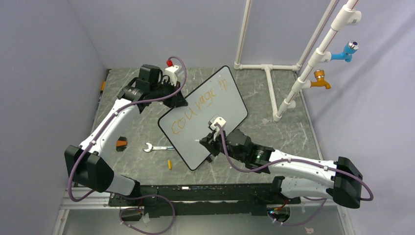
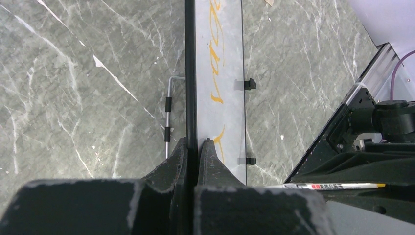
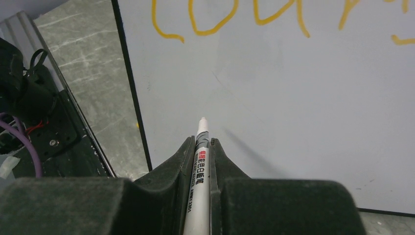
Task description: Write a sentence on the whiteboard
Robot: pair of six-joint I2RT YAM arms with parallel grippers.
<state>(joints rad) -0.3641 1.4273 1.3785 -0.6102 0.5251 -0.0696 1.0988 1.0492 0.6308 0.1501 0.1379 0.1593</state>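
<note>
The whiteboard is held tilted above the table, its black rim pinched at the upper left edge by my left gripper, which is shut on it. Orange letters of the sentence run in one row across the board and show in the right wrist view. My right gripper is shut on a white marker. Its tip points at bare board below the letters "cou", with the tip's shadow a little to its right. In the top view the right gripper hovers over the board's lower part.
A silver wrench lies on the marble table left of the board, with a small orange piece and an orange-black item nearby. A white pipe frame with blue and orange taps stands at the back right.
</note>
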